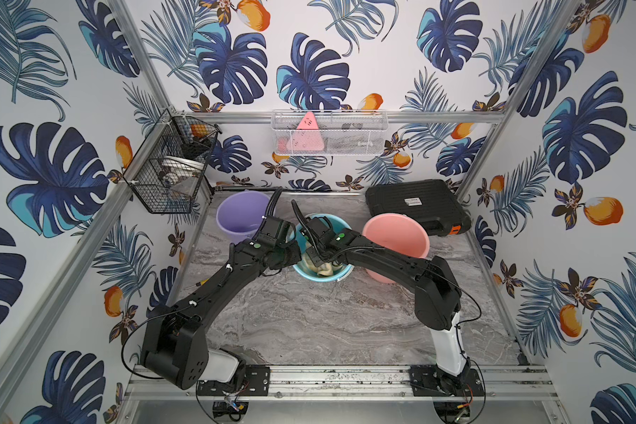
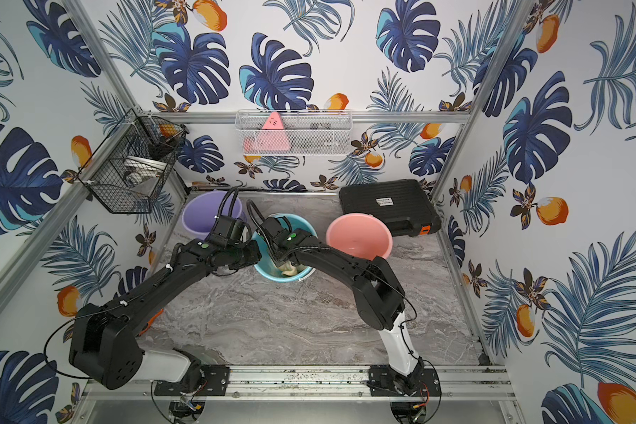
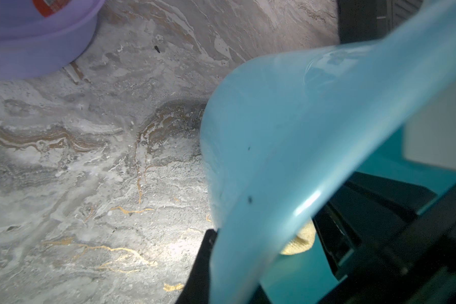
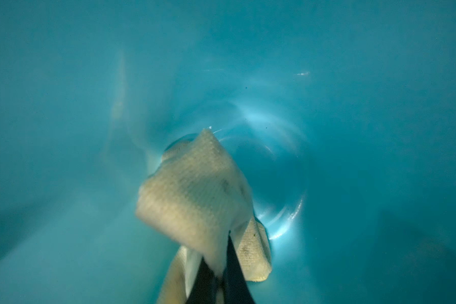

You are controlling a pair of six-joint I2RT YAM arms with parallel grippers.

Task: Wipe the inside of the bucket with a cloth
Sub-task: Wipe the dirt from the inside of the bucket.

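In both top views the blue bucket (image 1: pixel 320 278) (image 2: pixel 287 277) stands mid-table with both arms reaching to it. My left gripper (image 1: pixel 291 257) (image 3: pixel 229 263) is shut on the bucket's left wall (image 3: pixel 287 147). One black finger (image 3: pixel 203 263) shows outside that wall; the inner finger is hidden. My right gripper (image 1: pixel 318 261) (image 4: pixel 219 263) reaches down inside the bucket and is shut on the cloth (image 4: pixel 195 200). The cloth is pale tan with faint stains. It hangs bunched over the bucket's floor (image 4: pixel 279 163), and folds of it show in the other views (image 1: pixel 324 270) (image 2: pixel 291 270) (image 3: pixel 300 239).
A purple bucket (image 1: pixel 241 216) stands back left of the blue one and a pink bucket (image 1: pixel 395 238) to its right. A black case (image 1: pixel 415 203) lies at the back right. Wire baskets (image 1: pixel 169 165) (image 1: pixel 329 134) hang on the walls. An orange-handled tool (image 1: pixel 202 282) lies at the left edge.
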